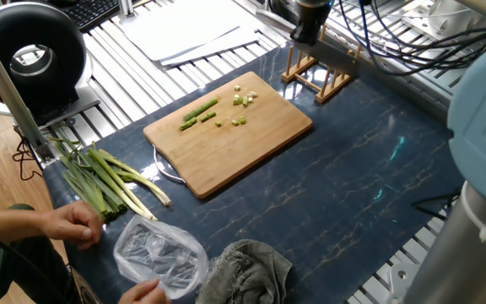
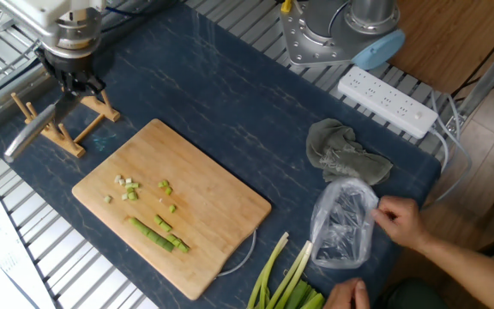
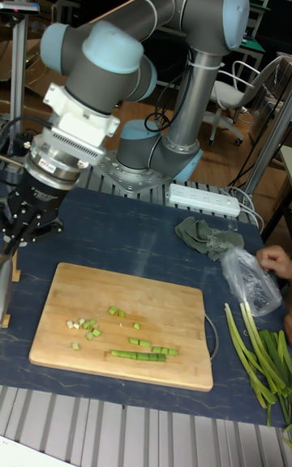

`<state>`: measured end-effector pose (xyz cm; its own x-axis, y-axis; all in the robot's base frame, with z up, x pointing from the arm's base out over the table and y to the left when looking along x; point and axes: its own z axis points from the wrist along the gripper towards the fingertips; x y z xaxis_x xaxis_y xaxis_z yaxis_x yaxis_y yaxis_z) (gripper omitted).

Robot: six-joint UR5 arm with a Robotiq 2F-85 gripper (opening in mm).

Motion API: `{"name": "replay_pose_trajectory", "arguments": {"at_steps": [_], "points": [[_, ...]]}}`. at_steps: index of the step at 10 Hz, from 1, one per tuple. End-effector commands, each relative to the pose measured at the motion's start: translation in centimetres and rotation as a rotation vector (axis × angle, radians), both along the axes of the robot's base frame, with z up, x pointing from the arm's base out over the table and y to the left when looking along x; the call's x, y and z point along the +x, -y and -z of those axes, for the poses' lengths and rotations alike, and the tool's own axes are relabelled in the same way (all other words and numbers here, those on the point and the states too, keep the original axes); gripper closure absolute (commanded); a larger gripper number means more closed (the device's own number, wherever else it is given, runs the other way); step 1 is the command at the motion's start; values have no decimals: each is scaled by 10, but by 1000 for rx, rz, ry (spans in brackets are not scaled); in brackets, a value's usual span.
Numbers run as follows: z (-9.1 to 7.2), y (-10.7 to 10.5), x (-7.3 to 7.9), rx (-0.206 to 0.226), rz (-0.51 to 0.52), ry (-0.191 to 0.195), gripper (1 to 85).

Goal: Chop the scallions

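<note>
On the wooden cutting board (image 1: 251, 143) (image 2: 204, 215) (image 3: 174, 309) lie chopped scallions: a row of green pieces (image 1: 199, 114) (image 2: 157, 233) (image 3: 146, 353) and small pale bits (image 1: 241, 99) (image 2: 127, 190) (image 3: 85, 326). Whole scallions (image 1: 108, 181) (image 2: 286, 279) (image 3: 259, 353) rest on the table beside the board. My gripper (image 1: 307, 32) (image 2: 75, 83) (image 3: 24, 228) is off the board, over the wooden rack (image 1: 319, 76) (image 2: 67, 137). It is shut on a grey knife (image 1: 334, 56) (image 2: 31, 135) whose blade slants down across the rack.
One of a person's hands (image 1: 70, 224) (image 2: 401, 219) holds a clear plastic bag (image 1: 159, 257) (image 2: 341, 223) (image 3: 251, 280) near the whole stalks. A grey cloth (image 1: 247, 270) (image 2: 341, 150) (image 3: 207, 236) lies beside it. A white power strip (image 2: 388, 99) sits by the arm's base.
</note>
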<state>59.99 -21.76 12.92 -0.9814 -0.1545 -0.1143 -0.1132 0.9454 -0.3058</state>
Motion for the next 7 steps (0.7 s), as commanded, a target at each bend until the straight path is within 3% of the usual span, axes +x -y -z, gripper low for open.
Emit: {"name": "replay_pose_trajectory", "arguments": {"at_steps": [1,7], "points": [[20,3,9,56,2,25,843],[44,16,23,64,-43,56,843]]}}
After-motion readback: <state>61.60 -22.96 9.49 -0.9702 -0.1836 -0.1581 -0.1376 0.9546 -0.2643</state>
